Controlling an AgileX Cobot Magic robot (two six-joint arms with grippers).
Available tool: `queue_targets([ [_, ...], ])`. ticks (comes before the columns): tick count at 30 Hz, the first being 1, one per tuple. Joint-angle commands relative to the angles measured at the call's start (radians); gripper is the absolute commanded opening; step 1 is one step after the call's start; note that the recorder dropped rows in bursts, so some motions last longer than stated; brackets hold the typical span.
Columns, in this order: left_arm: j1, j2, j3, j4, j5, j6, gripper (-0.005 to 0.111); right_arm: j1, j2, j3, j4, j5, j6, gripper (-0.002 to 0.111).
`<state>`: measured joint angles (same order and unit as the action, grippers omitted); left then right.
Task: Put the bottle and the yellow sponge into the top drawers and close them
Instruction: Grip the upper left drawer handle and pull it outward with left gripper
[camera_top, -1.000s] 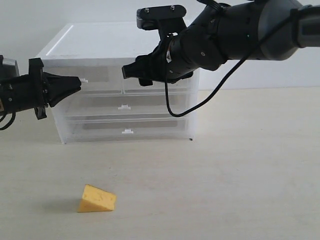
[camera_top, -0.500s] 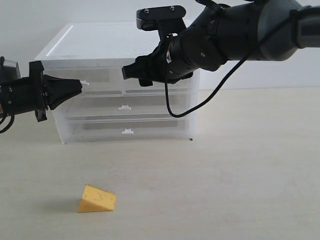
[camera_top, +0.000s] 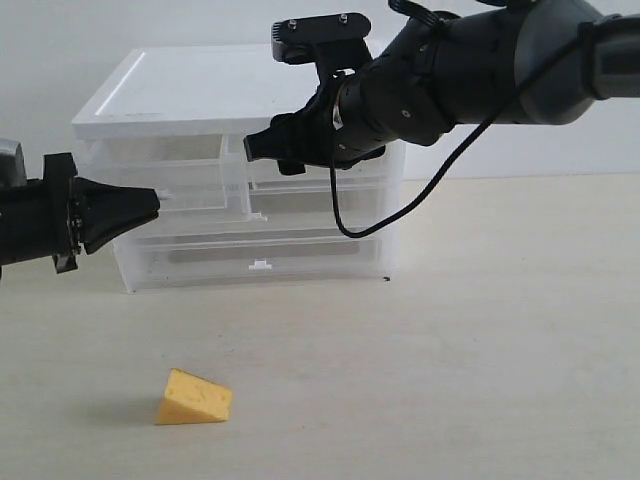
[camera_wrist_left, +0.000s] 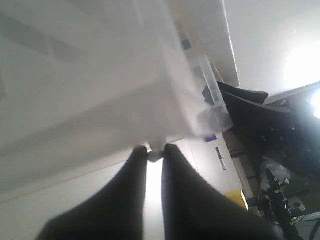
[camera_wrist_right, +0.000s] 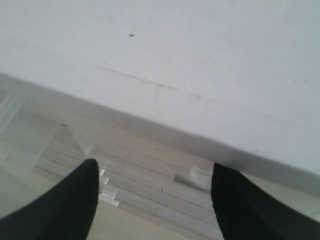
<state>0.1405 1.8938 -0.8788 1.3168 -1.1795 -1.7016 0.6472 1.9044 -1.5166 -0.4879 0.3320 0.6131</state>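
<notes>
1. Since the earlier frame the left gripper (camera_top: 150, 203) has drawn back toward the front of the exterior view. The top left drawer (camera_top: 200, 185) has come with it and now stands partly out of the cabinet (camera_top: 180, 90), its front proud of the drawers beside and below it.
2. The left gripper is closed. In the left wrist view its two dark fingertips (camera_wrist_left: 140, 157) pinch the small white pull tab (camera_wrist_left: 155, 154) of that drawer, whose clear plastic front fills the space just beyond them.
3. The right gripper (camera_top: 255, 145) hangs with its jaws spread wide and holds nothing. In the exterior view it sits at the front edge of the cabinet, above the seam between the two half-width drawers.
4. In the right wrist view, the white cabinet top and the clear drawer fronts under it show between the spread fingers (camera_wrist_right: 75, 200).
5. The top right drawer (camera_top: 290, 182) looks pushed in, partly hidden behind the right arm.
6. A black cable (camera_top: 345, 225) loops down from that arm across the two full-width drawers (camera_top: 300, 258), both of which are shut.
7. The yellow sponge (camera_top: 195, 398) lies on the table (camera_top: 450, 350), well in front of the cabinet and apart from both grippers, resting on a flat face with its thin edge toward the left.
</notes>
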Motion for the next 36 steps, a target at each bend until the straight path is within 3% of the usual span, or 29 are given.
queue_targets([
  [1,-0.012,-0.027,0.050,0.025,-0.042,0.049,0.004,-0.009,-0.008,-0.012,-0.034,-0.070,-0.009,0.059],
  [21,-0.012,-0.027,0.186,0.004,-0.042,0.154,0.004,-0.009,-0.008,-0.012,-0.034,-0.091,-0.003,0.059],
  [27,-0.012,-0.027,0.179,-0.016,-0.042,0.163,0.004,-0.009,-0.030,-0.012,-0.032,0.014,0.001,0.059],
  [30,-0.012,-0.027,0.179,-0.026,-0.042,0.158,0.019,-0.009,-0.044,-0.012,-0.004,0.017,-0.009,0.059],
  [31,-0.012,-0.027,0.179,-0.026,-0.042,0.151,0.035,-0.009,-0.044,-0.012,0.014,0.014,-0.023,0.059],
  [33,-0.012,-0.027,0.179,-0.026,-0.042,0.147,0.050,-0.009,-0.044,-0.012,0.037,0.035,-0.048,0.059],
  [36,-0.012,-0.027,0.179,-0.018,-0.042,0.147,0.050,-0.009,-0.046,-0.012,0.083,0.092,-0.118,0.059],
])
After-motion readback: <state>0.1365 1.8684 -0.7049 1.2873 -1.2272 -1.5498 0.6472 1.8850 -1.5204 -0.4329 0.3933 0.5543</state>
